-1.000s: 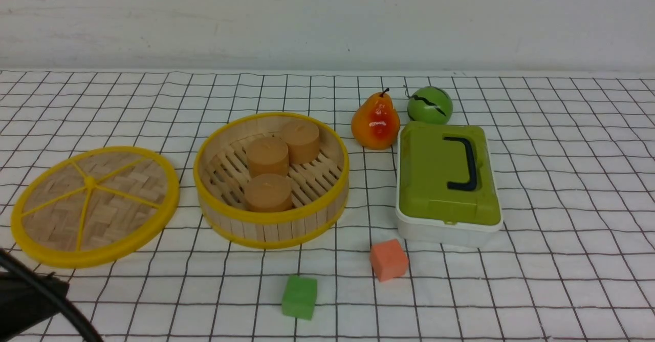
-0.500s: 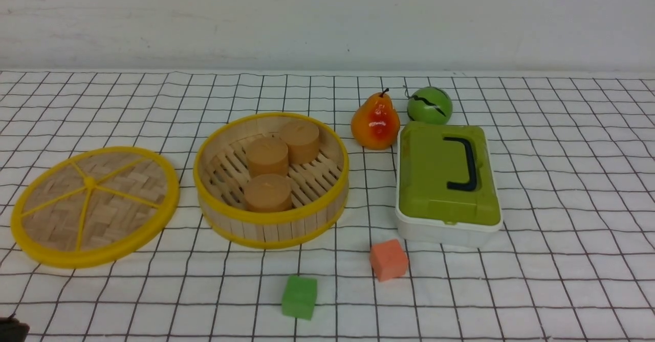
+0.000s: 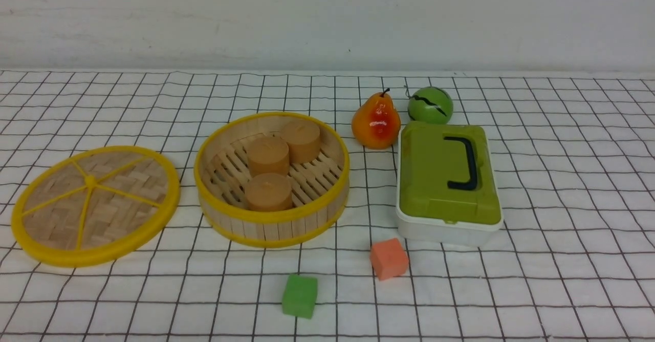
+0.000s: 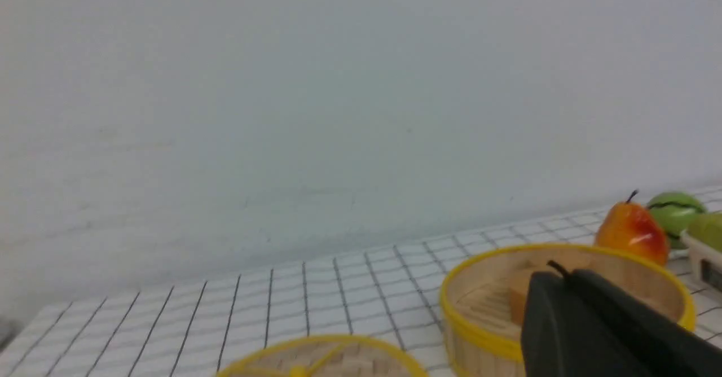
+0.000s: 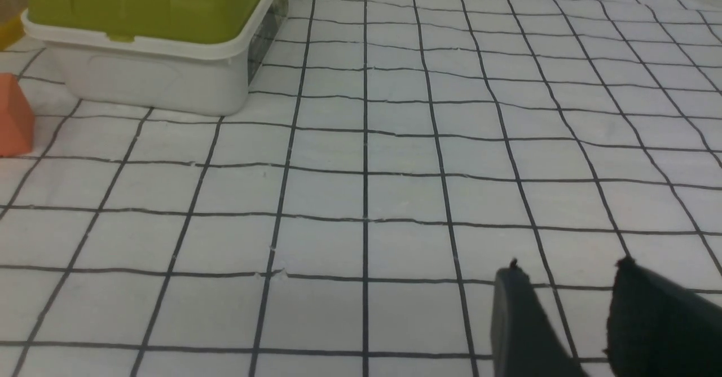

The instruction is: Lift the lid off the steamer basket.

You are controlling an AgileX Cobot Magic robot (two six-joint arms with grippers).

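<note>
White checked cloth (image 3: 563, 260) covers your whole table, with a plain wall behind it. Your lid (image 3: 94, 206) is already off, lying flat on the cloth just left of the steamer basket (image 3: 271, 224), with a small gap between them. The basket's open on top, with three tan cylinders (image 3: 267, 191) sitting on its slats. Off to its right you've got a pear (image 3: 376, 122), a green ball (image 3: 430, 105) and a white box with a green top (image 3: 445, 178). An orange cube (image 3: 389, 259) and a green cube (image 3: 299, 296) sit nearer the robot. Your left gripper (image 4: 564, 278) has its jaws pressed together, gripping nothing. Your right gripper (image 5: 567, 275) hangs low over bare cloth, jaws apart with a clear gap, empty too.
</note>
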